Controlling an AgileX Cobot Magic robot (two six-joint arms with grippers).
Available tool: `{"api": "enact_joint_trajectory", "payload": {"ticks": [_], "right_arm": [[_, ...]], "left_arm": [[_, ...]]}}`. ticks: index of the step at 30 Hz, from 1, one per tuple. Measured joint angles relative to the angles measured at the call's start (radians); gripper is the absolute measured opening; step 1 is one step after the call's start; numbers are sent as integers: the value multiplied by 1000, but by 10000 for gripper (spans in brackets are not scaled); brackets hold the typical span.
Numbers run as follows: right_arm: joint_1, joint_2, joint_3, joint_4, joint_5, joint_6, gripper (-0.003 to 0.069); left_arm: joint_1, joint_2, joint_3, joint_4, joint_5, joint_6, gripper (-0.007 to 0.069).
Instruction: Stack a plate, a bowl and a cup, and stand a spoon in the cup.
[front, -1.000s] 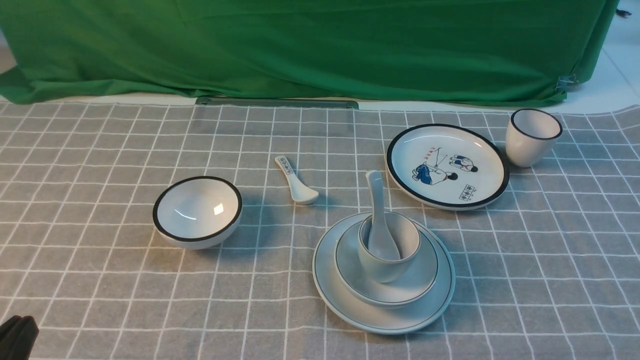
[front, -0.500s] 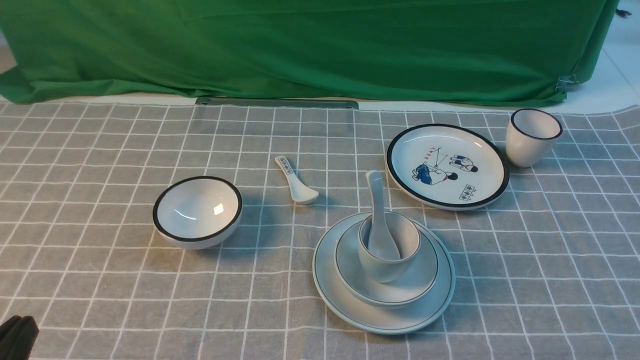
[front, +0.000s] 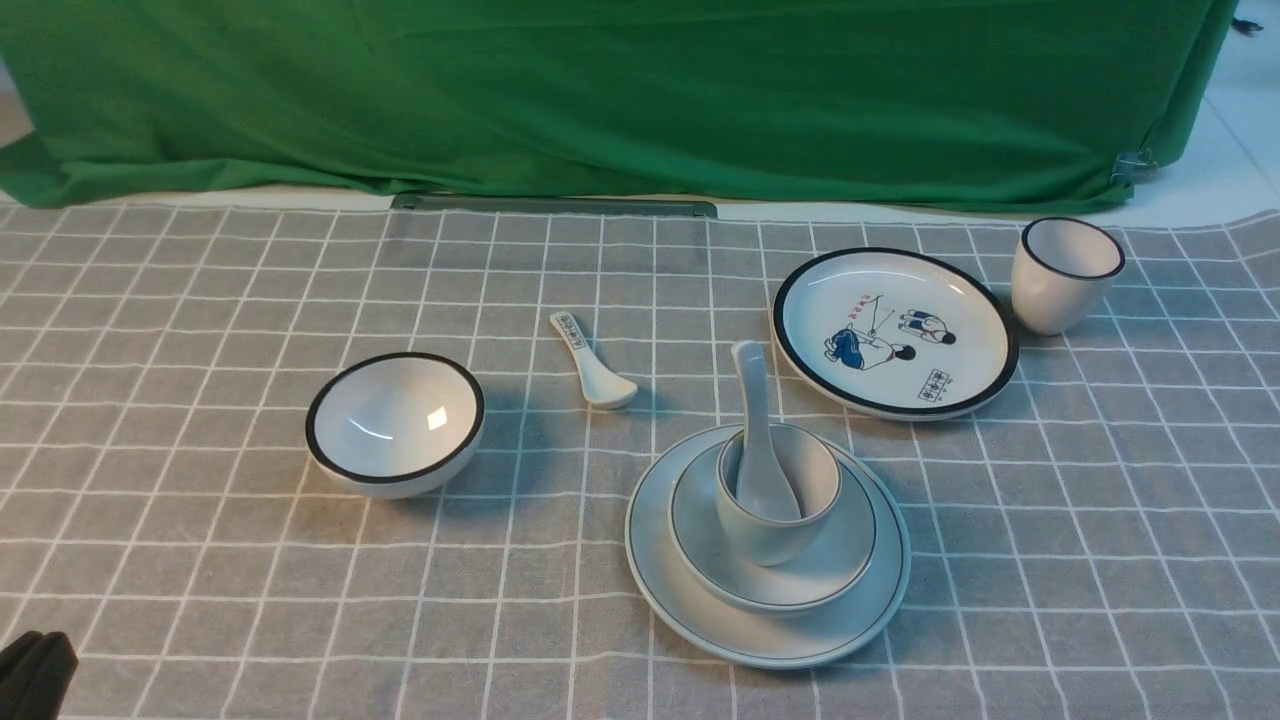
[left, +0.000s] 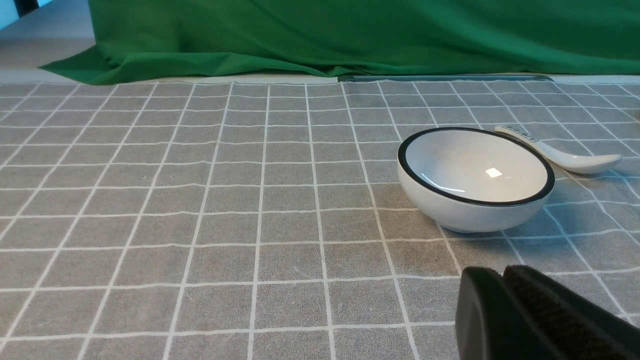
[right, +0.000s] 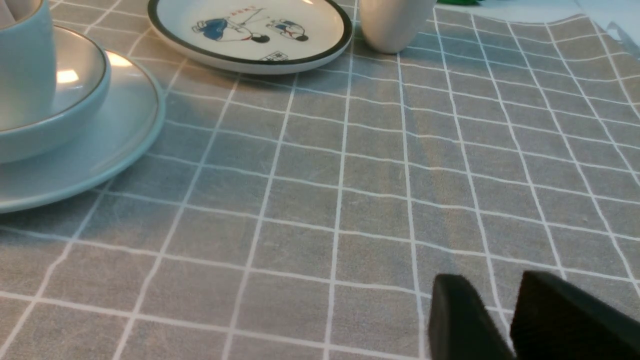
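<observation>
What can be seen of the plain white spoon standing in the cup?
The spoon is plain glossy white, apparently ceramic, with an unmarked handle. Its scoop sits inside the cup, and the handle leans up and out over the cup's far rim, tilted rather than upright. Only the cup touches it; neither hand is near.

- Left gripper (left: 502, 280): two black padded fingers pressed together, no gap visible, nothing between them, above the cloth.
- Black-rimmed bowl (left: 475, 177): upright on the grey checked cloth (left: 200, 200), empty, light glint inside; just beyond the fingers.
- Short spoon (left: 560, 149): lies flat behind the bowl, printed marks on handle, bowl end pointing away from the black-rimmed bowl; part of the handle hidden by the rim.
- Green drape (left: 325, 35) across the far edge, folds resting on the table; dark strip (left: 445, 78) at its foot.
</observation>
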Motion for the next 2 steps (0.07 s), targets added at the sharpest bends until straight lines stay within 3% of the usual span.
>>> {"api": "enact_joint_trajectory", "payload": {"ticks": [2], "right_arm": [[0, 0, 0, 0, 0, 0, 221]], "left_arm": [[0, 0, 0, 0, 0, 0, 17]]}}
